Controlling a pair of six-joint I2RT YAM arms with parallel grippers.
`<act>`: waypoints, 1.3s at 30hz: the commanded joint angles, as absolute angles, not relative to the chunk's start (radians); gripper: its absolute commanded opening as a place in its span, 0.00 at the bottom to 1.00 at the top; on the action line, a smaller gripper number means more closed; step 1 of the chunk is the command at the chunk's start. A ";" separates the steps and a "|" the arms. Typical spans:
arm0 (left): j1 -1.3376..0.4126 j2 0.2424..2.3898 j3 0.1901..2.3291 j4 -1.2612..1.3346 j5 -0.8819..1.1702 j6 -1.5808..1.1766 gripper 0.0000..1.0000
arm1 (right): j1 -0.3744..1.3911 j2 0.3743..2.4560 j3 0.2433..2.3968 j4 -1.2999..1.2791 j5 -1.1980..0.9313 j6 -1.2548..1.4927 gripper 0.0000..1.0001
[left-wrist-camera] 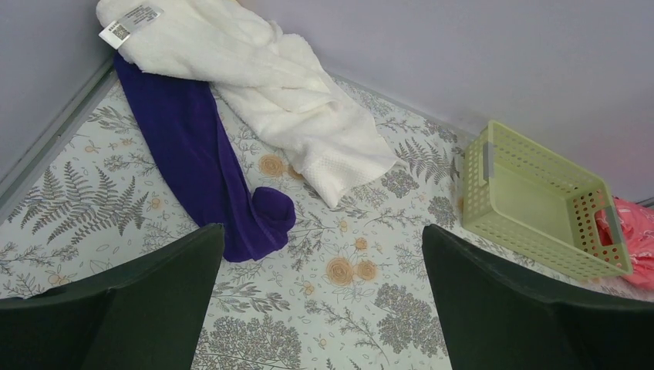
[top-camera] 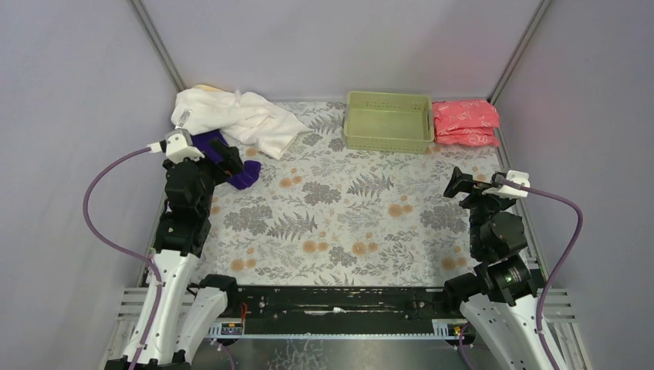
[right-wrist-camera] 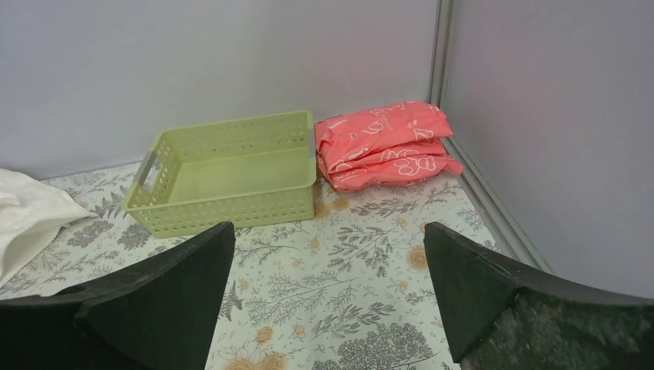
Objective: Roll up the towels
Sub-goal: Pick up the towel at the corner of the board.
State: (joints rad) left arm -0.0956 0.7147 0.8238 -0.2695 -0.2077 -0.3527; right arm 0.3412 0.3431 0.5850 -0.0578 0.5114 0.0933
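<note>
The large towel (top-camera: 247,119) at upper left of the top view was white and carried a white barcoded label (left-wrist-camera: 129,21). The small towel (left-wrist-camera: 193,146) was plain dark purple. The basket (top-camera: 388,141) was light green. The packets (top-camera: 465,122) at upper right were pink-red with white line markings. The table cover (top-camera: 347,223) was off-white, printed with grey ferns and orange flowers.

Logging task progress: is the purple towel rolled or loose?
Loose, not rolled. The purple towel lies as a long crumpled strip, its far end under the white towel, its near end bunched up.
</note>
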 commanded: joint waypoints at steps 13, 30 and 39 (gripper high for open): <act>-0.101 0.876 0.849 -0.317 -0.264 -0.391 1.00 | 0.350 0.300 0.600 -0.006 0.505 0.091 0.99; 0.188 1.709 1.153 -0.442 0.093 -0.511 1.00 | 0.348 0.229 0.594 -0.015 0.383 0.113 0.99; 0.188 1.916 1.249 -0.443 0.119 -0.514 0.59 | 0.350 0.193 0.582 0.000 0.367 0.114 0.99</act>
State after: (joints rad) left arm 0.1886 1.8526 1.2160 -0.4225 0.0750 -0.5106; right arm 0.3424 0.2073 0.5835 -0.0555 0.3931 0.1093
